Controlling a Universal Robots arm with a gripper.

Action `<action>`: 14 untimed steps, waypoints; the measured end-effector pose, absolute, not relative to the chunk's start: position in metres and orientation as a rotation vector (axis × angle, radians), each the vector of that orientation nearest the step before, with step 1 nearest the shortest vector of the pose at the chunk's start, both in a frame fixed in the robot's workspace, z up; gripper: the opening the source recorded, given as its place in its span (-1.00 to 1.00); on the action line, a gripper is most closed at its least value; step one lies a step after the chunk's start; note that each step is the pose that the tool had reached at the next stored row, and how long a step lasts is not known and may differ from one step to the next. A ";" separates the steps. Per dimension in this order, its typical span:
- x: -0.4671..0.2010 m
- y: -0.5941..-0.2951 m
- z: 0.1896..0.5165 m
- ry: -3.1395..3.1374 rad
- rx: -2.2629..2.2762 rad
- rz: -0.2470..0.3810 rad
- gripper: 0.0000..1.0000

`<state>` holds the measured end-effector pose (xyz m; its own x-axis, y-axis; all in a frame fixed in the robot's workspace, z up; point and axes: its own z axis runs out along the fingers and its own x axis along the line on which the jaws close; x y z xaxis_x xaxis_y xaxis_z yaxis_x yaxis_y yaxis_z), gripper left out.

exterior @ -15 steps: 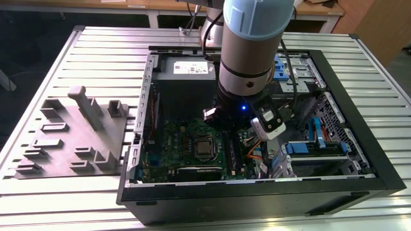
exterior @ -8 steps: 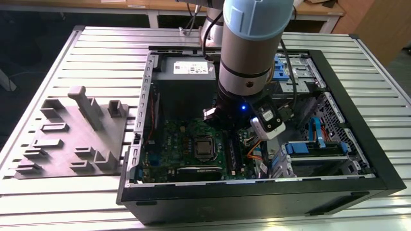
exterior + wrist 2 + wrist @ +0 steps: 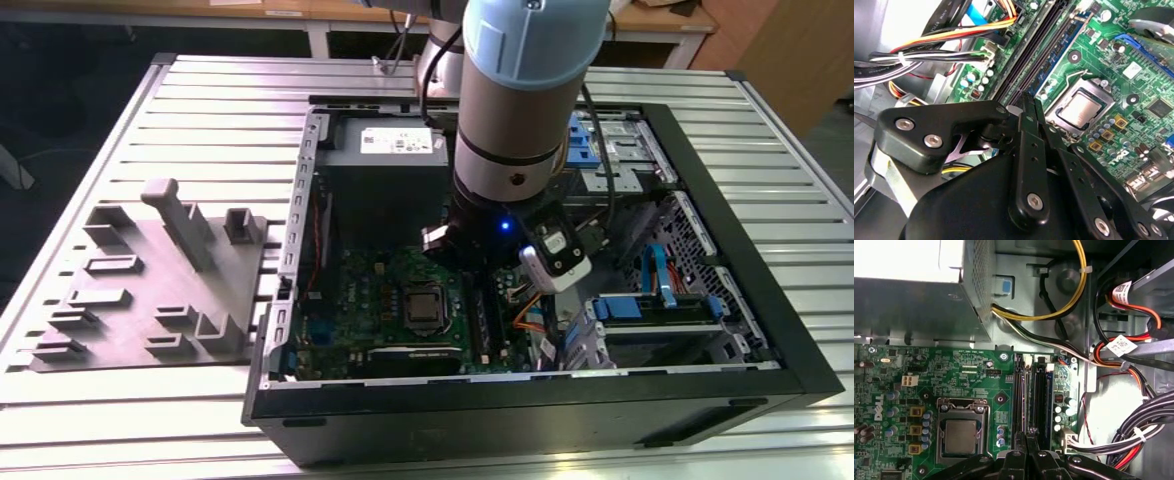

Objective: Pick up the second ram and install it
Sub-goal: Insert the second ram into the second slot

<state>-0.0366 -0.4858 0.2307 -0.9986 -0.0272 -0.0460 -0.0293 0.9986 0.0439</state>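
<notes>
My gripper (image 3: 474,285) is down inside the open computer case (image 3: 747,330), over the black memory slots (image 3: 1040,395) beside the processor socket (image 3: 961,432). In both wrist views its two black fingers are pressed together, and their tips (image 3: 1027,100) (image 3: 1029,436) rest on the line of the slots. A thin stick, seen edge-on with a grey top edge, stands in the slot nearer the socket; it looks like the second ram (image 3: 1024,395). I cannot tell whether it is fully seated. Nothing sticks out from between the fingers.
A grey moulded parts tray (image 3: 147,290) lies on the slatted table at the exterior view's left of the case. Bundles of black, yellow, red and orange cables (image 3: 1134,435) run close beside the slots. The power supply box (image 3: 914,295) sits beyond the motherboard (image 3: 944,375).
</notes>
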 end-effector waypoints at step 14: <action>-0.038 -0.486 0.228 3.095 -0.044 0.073 -0.76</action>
